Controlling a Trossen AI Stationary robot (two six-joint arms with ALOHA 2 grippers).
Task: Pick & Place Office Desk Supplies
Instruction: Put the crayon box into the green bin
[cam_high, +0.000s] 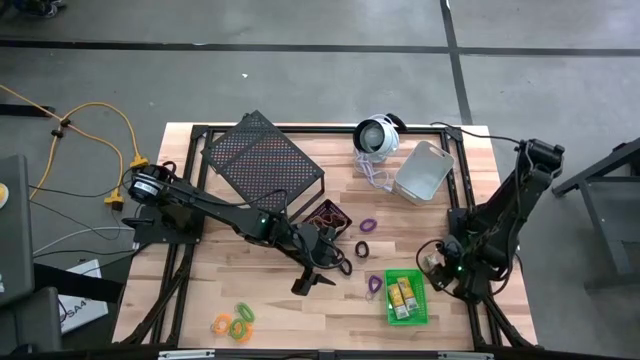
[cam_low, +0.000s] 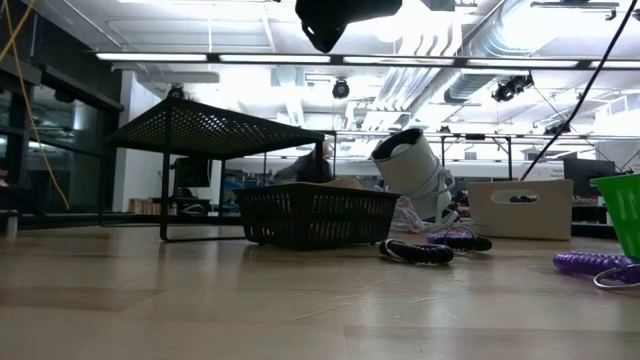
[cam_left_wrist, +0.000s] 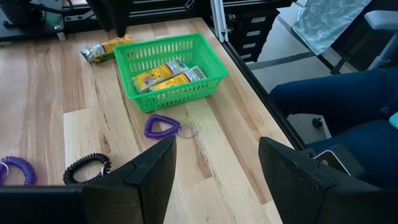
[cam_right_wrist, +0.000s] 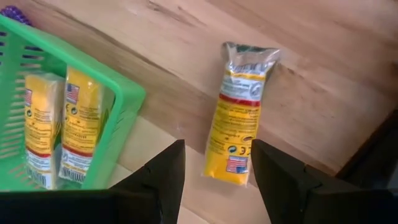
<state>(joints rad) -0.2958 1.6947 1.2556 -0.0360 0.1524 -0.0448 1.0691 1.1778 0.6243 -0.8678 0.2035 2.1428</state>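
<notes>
A green bin (cam_high: 406, 299) near the table's front right holds two yellow packets (cam_right_wrist: 59, 124). A third yellow packet (cam_right_wrist: 239, 130) lies flat on the wood just to the bin's right. My right gripper (cam_right_wrist: 217, 180) points down over it, open, with a finger on each side of the packet's near end and apart from it. My left gripper (cam_left_wrist: 217, 180) hangs open above the table's middle (cam_high: 312, 280), holding nothing. Purple loops (cam_left_wrist: 163, 126) (cam_high: 368, 226) and a black loop (cam_left_wrist: 87, 168) lie on the table between the arms. Orange and green loops (cam_high: 236, 322) rest near the front edge.
A black mesh rack (cam_high: 262, 160) stands at the back left, with a black bin (cam_high: 328, 215) in front of it. A grey bin (cam_high: 423, 172) and a round white device (cam_high: 377, 137) with a cord are at the back right. A person's legs (cam_left_wrist: 336, 106) show beyond the table's edge.
</notes>
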